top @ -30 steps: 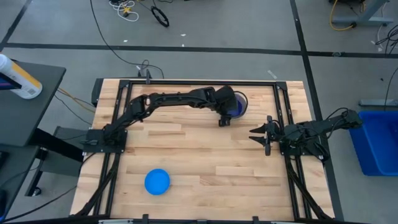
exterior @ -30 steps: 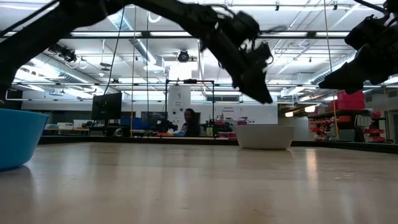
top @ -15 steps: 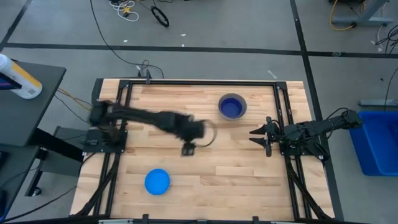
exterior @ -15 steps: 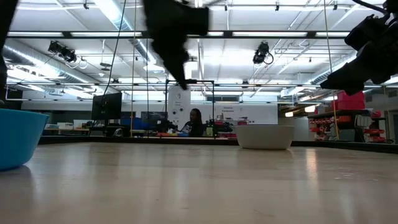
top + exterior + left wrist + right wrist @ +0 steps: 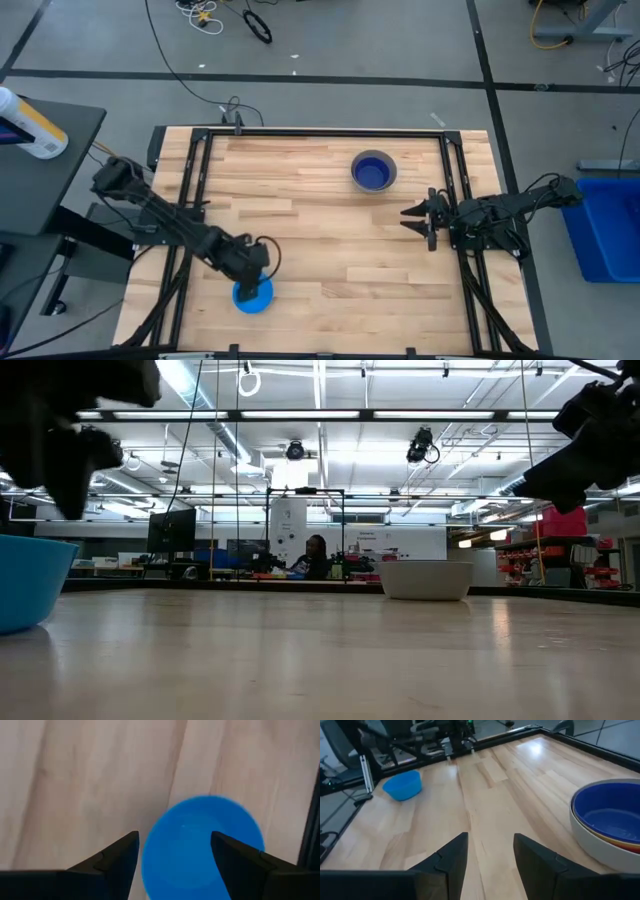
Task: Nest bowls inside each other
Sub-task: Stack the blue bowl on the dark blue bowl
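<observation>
A light blue bowl [image 5: 252, 294] stands upright on its base near the table's near left corner; it also shows in the low view [image 5: 28, 582] and the right wrist view [image 5: 403, 785]. My left gripper [image 5: 175, 847] hangs open just above it, pointing steeply down, with one finger outside the rim and one over the bowl's inside and touching nothing. At the far right sits a stack of bowls [image 5: 374, 171]: the grey bowl [image 5: 600, 851] outside, the dark blue bowl [image 5: 615, 817] on top, and yellow and red rims between them. My right gripper [image 5: 490, 847] waits open at the table's right edge.
Black frame rails [image 5: 190, 170] run along the table's left and right sides. Bare wood lies between the light blue bowl and the stack. A blue bin [image 5: 610, 225] stands on the floor beyond the right edge.
My left gripper has swung fast from beside the bowl stack at the far right across the table to the near left. It now hangs over the light blue bowl, and its wrist has rolled on the way. No bowl has moved.
</observation>
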Controlling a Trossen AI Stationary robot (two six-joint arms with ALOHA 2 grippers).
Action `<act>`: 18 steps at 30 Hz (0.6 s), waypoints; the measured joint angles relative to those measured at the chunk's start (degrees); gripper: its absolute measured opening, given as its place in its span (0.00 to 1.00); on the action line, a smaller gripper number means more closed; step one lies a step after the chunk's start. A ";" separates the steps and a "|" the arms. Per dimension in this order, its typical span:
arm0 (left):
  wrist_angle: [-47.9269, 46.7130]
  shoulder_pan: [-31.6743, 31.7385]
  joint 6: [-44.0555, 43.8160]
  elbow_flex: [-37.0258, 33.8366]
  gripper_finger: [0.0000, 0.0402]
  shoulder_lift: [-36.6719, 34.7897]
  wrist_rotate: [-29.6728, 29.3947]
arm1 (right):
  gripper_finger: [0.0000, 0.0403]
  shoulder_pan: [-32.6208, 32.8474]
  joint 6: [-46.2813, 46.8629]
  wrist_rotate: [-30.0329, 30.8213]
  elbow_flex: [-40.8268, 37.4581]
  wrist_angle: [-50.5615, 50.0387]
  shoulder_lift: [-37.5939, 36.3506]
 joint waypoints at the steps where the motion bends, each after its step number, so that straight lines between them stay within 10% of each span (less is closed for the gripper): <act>1: 1.12 -0.64 -1.18 -1.08 0.63 0.00 -0.06 | 0.42 0.00 0.08 0.51 0.00 0.12 0.00; 18: 15.51 -2.83 -8.14 -12.81 0.49 0.02 0.13 | 0.42 0.00 0.27 1.49 0.00 0.19 0.00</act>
